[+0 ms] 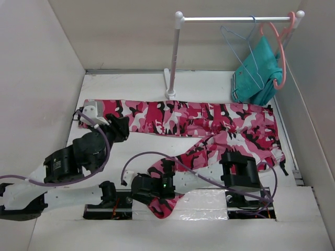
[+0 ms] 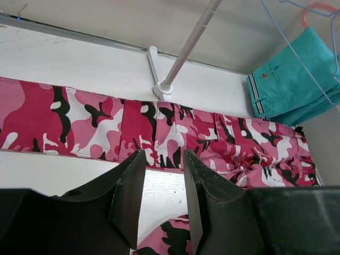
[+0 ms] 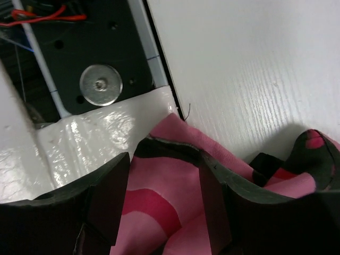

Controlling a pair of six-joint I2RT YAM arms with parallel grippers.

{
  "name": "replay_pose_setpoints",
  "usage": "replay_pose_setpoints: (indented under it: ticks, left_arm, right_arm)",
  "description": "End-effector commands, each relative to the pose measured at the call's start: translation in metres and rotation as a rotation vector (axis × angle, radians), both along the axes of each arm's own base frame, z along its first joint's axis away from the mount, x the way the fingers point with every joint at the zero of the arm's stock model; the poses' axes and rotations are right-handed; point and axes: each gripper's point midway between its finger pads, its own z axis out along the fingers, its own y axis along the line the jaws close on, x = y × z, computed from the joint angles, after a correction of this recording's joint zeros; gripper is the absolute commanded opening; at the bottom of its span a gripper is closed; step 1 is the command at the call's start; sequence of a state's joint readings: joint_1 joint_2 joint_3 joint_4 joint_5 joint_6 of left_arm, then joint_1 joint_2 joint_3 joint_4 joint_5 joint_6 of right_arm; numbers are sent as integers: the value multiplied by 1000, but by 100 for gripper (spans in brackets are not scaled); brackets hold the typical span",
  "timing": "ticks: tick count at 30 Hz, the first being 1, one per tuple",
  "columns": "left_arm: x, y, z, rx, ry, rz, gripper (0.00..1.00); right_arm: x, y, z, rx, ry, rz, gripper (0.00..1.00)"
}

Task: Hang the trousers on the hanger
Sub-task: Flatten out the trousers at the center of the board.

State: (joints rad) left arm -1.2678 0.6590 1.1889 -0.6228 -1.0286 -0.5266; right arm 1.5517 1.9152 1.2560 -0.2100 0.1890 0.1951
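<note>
The camouflage trousers (image 1: 199,117) lie flat across the table, one leg stretched left and the other folded back toward the near edge. They also show in the left wrist view (image 2: 106,127). The light-blue wire hanger (image 1: 238,54) hangs on the rail at the back right and also shows in the left wrist view (image 2: 297,53). My left gripper (image 1: 121,127) is open and empty high above the table. My right gripper (image 1: 157,194) is open, with the hem of the folded leg (image 3: 164,186) between its jaws.
A white rack with a pole (image 1: 174,57) and rail (image 1: 235,19) stands at the back. A salmon-pink hanger (image 1: 282,57) on the rail carries a teal garment (image 1: 256,73). White walls enclose the table. A glossy plastic sheet (image 3: 85,143) and a black base plate lie at the near edge.
</note>
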Motion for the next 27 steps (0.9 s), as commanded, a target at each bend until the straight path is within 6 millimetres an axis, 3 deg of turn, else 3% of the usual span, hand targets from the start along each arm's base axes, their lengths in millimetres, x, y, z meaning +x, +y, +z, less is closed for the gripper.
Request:
replay_pose_setpoints:
  ticks: [1,6,7,10,11,12,13,17,18,19,21,24,27]
  left_arm:
    - [6,-17,8,10,-33,-12,32]
    - [8,-32,21,-15,-54,-44,34]
    - [8,-34,21,-10,-53,-46,35]
    - [10,-40,19,1,-49,-54,35]
    - [9,-40,20,-2,-50,-52,35]
    - [9,-38,24,-15,-54,-55,35]
    - [8,-36,26,-24,-58,-57,35]
    - [6,-25,39,-60,-87,-46,35]
    - [6,-20,43,-61,-89,-35,35]
    - [6,-18,45,-61,-88,-32,35]
    - [5,-11,50,-70,-95,-18,35]
    - [5,4,58,-79,-110,26,35]
    - [5,14,61,-79,-120,52,35]
  right_arm:
    - [4,14,-3,15,-2,-44,61]
    - [16,22,-8,43,2,-97,57]
    - [23,25,-7,55,6,-107,50]
    - [41,36,-1,76,-7,-140,9]
    - [46,38,-1,75,-28,-154,3]
    - [64,40,2,92,-37,-187,0]
    - [74,44,7,109,-49,-201,0]
    - [126,75,72,312,-121,-251,0]
    - [137,91,112,444,-139,-250,0]
    - [154,94,129,493,-157,-259,0]
    - [164,115,162,602,-150,-222,0]
    - [168,140,177,652,-138,-179,0]
    - [164,191,160,678,-47,-84,10]
